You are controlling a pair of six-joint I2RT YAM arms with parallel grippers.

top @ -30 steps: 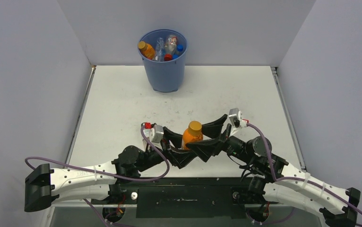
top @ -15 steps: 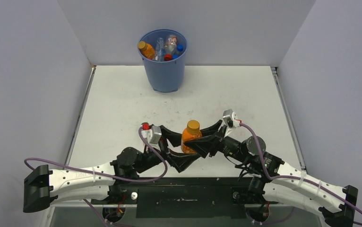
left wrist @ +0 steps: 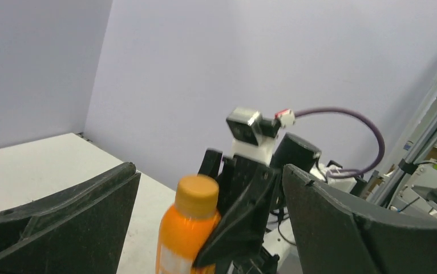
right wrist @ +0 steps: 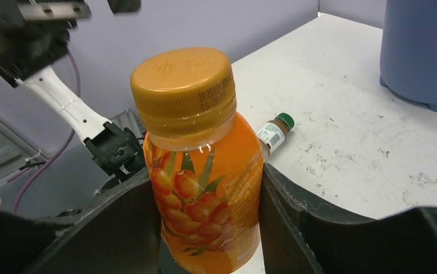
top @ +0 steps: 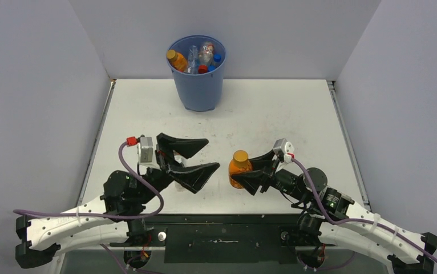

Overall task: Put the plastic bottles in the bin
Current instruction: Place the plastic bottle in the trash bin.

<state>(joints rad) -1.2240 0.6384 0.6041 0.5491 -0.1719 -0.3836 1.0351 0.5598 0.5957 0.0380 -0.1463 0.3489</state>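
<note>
So the right gripper (top: 242,171) has its two curved matte-black fingers pinched on either side of the orange bottle (top: 240,157). It's holding it upright near the front of the table (top: 273,114), a bit right of centre. Up close from the right wrist, that bottle is a stubby rounded thing of clear plastic wrapped in an orange sleeve. It's got a smooth, flat, tan-orange screw cap with tiny print along its edge and a glossy label with orange berries and green leaves. The left gripper (top: 212,154) is off to the left with nothing in it. Its wide scoop-shaped fingers are spread far apart, and in its own camera the orange bottle sits in the gap beyond them. A little bottle (right wrist: 273,132) with a green cap and white label lies on its side on the table beneath the left gripper. The tabletop is flat white and kinda scuffed and speckled. The bin (top: 197,91) is a round blue plastic bucket, tapering toward the bottom, at the back edge. There's already a pile of bottles (top: 199,57) in it: one orange, some clear, with red and blue caps.
</note>
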